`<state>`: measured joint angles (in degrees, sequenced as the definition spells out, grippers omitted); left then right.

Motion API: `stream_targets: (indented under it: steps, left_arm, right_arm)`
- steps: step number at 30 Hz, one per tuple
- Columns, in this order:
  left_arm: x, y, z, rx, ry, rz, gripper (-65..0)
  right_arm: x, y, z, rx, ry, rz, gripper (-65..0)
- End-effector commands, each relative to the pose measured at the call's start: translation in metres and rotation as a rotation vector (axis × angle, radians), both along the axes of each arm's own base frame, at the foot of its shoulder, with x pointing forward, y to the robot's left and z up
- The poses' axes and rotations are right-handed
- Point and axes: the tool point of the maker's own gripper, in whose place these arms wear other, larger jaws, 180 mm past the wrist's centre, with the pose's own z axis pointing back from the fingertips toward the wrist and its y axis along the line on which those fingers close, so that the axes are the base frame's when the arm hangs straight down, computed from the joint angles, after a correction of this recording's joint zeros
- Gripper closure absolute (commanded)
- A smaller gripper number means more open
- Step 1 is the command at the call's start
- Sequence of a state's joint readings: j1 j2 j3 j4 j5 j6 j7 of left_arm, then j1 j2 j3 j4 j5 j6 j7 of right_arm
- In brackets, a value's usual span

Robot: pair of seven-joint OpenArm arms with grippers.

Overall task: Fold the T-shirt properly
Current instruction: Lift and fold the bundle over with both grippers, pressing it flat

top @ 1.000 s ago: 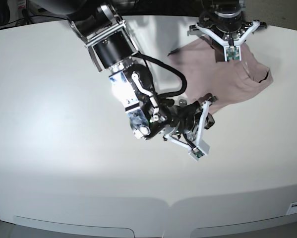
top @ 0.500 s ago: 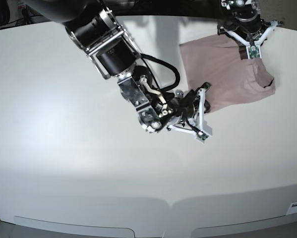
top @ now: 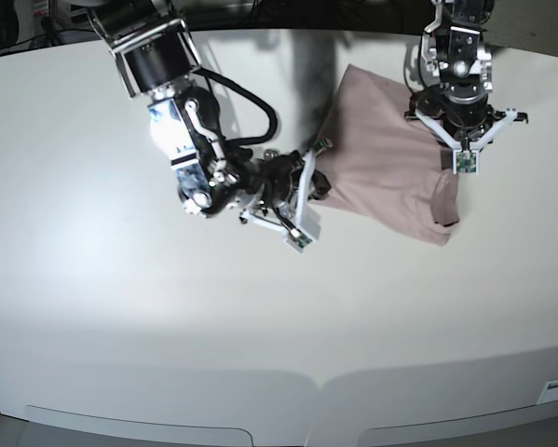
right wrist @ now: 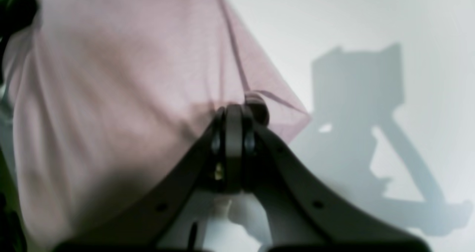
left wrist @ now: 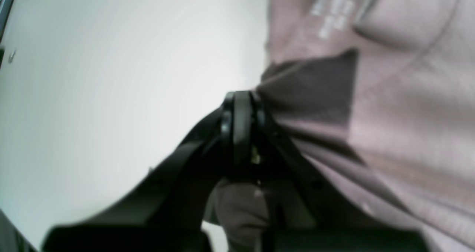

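We are pinching the soft, light T-shirt (top: pixel 381 172) at opposite edges, left gripper (left wrist: pixel 239 100) and right gripper (right wrist: pixel 233 113) both clamped on cloth.

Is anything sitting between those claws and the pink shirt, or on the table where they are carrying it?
Nothing visible. Both grippers already pinch the T-shirt: the left gripper and the right gripper are each shut on a bunched edge of cloth. The white table around the shirt shows only the arms and their shadows.
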<state>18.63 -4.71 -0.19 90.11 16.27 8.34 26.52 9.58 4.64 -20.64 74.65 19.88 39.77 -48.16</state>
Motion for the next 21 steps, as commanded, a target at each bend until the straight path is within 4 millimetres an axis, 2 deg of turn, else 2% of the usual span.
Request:
stream_targets:
  steps: [1,4,7,10,15,17,21]
  left_arm:
    - [0.004,-0.003,-0.002,-0.009,0.007,-0.012,0.0]
    - [0.018,-0.013,-0.004,-0.022,-0.006,-0.055,0.0]
    - [0.033,-0.028,0.002,-0.033,-0.046,-0.106,0.0]
    - [0.047,-0.044,0.009,-0.045,-0.074,-0.153,0.0]
    - [0.073,-0.064,0.025,-0.054,-0.124,-0.206,0.0]
    - [0.082,-0.063,0.031,-0.049,-0.136,-0.204,0.0]
    - [0.096,-0.056,0.041,-0.058,-0.152,-0.192,0.0]
  right_arm:
    - [-0.002,-0.011,0.002,-0.030,-0.013,0.011,0.0]
    - [-0.026,-0.028,-0.001,-0.046,-0.013,0.019,0.0]
    - [-0.053,-0.034,0.002,-0.019,0.003,0.026,0.0]
    - [-0.079,-0.035,0.005,0.012,0.025,0.019,0.0]
    - [-0.119,-0.021,0.012,0.085,0.045,0.008,0.0]
    - [-0.128,-0.018,0.013,0.109,0.051,-0.012,0.0]
    - [-0.135,-0.016,0.012,0.130,0.062,-0.044,0.0]
